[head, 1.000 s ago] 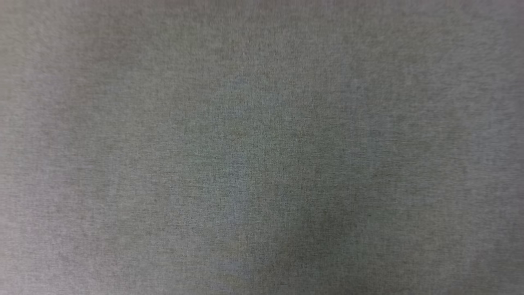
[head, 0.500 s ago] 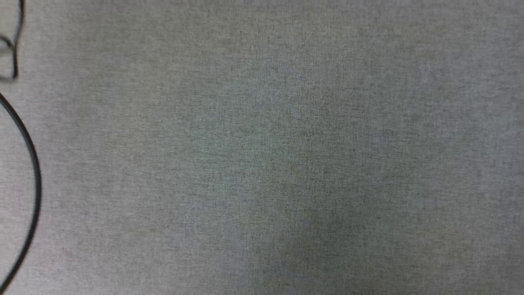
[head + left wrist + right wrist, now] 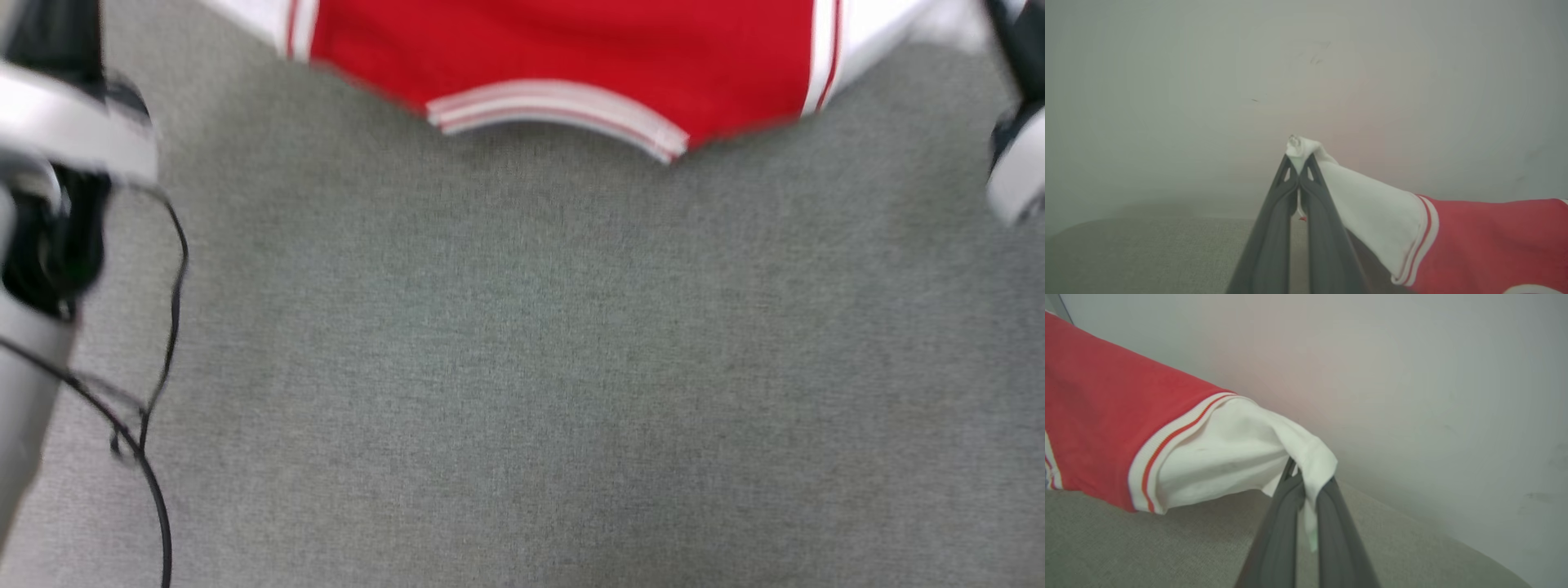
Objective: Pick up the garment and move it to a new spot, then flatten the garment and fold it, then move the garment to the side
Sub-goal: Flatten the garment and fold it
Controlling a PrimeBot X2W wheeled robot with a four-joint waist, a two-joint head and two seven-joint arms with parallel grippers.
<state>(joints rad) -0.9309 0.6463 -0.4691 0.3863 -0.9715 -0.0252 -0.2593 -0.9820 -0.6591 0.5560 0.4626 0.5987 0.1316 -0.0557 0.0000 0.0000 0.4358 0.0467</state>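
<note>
While left gripper (image 3: 1299, 162) and right gripper (image 3: 1301, 479) pinch its white sleeves (image 3: 1372, 204), the red jersey T-shirt (image 3: 563, 45) hangs taut — either thin bite could slip.

Soft, matt jersey cloth makes up the garment (image 3: 571, 49): the red body is a fine, smooth knit, the white sleeves (image 3: 1224, 457) are the same cloth, and the striped trim (image 3: 555, 110) looks ribbed. The grey surface (image 3: 522, 367) is a coarser woven fabric, heathered and dull. The left gripper (image 3: 1299, 167) and the right gripper (image 3: 1299, 477) look like dark, smooth, matt plastic. The wall (image 3: 1167, 81) is pale, smooth and matt, with faint scuffs. The arm casing (image 3: 73, 135) is smooth, silvery and slightly glossy.
</note>
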